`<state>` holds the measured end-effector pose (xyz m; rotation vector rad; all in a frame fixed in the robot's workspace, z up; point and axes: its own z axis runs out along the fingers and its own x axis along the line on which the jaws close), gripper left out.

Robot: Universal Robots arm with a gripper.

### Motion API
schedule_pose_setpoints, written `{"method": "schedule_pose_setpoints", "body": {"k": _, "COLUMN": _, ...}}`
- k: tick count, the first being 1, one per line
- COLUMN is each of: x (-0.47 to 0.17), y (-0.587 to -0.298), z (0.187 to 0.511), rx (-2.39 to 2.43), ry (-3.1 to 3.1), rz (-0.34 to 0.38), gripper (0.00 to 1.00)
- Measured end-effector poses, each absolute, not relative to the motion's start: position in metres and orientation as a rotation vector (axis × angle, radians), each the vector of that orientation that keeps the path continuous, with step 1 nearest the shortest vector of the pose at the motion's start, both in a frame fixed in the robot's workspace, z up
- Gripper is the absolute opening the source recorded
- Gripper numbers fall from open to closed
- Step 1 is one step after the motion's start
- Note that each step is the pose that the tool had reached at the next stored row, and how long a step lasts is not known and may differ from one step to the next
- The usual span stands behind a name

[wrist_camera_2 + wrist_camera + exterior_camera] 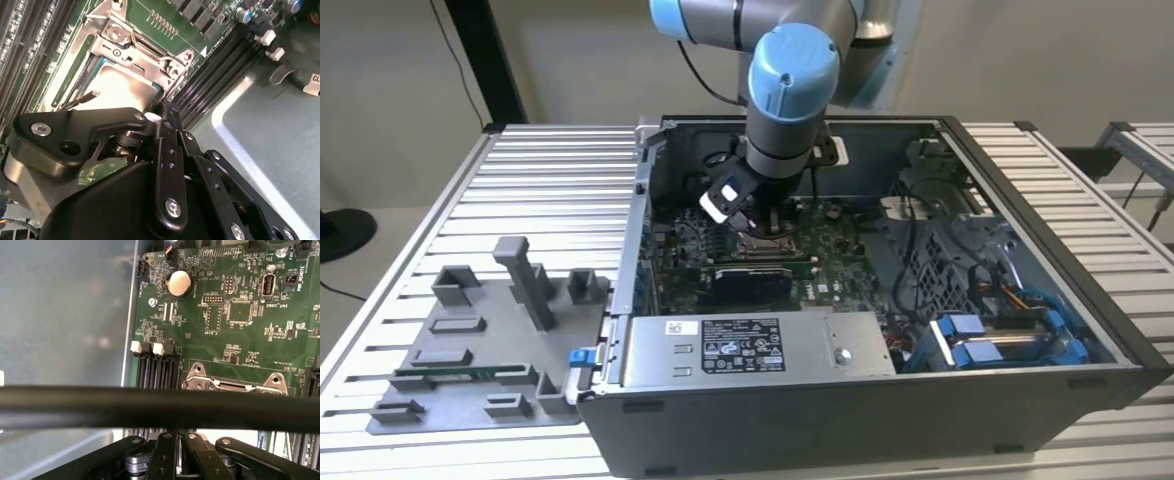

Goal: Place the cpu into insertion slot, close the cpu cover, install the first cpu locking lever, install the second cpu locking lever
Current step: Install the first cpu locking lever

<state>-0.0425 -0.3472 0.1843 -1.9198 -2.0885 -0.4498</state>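
In the exterior view my gripper reaches down into the open computer case, right over the insertion slot on the green board. The second wrist view shows the insertion slot with its silvery rim. The cpu lies in it, its bright metal top showing. The cpu cover lies across the cpu's far edge at the hinge end. A thin wire locking lever sticks out free beside the socket. My gripper looks shut, its tips at the socket's edge by the long black slots. The socket's hinge end appears in the first wrist view.
Long black slots flank the socket. A black cable crosses the first wrist view, and a coin cell sits on the board. The power supply box and case walls hem in the board. A grey fixture tray lies outside.
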Motion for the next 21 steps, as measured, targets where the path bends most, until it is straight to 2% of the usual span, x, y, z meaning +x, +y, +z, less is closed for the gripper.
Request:
{"method": "schedule_pose_setpoints", "body": {"k": 4, "x": -0.039, "y": -0.346, "z": 0.185, "rx": -1.896, "ry": -2.064, "rz": -0.491, "gripper": 0.00}}
{"method": "schedule_pose_setpoints", "body": {"k": 15, "x": -0.042, "y": -0.346, "z": 0.218, "rx": -1.895, "ry": -2.062, "rz": -0.491, "gripper": 0.00}}
{"method": "schedule_pose_setpoints", "body": {"k": 21, "x": -0.066, "y": -0.346, "z": 0.221, "rx": -1.896, "ry": -2.066, "rz": -0.497, "gripper": 0.00}}
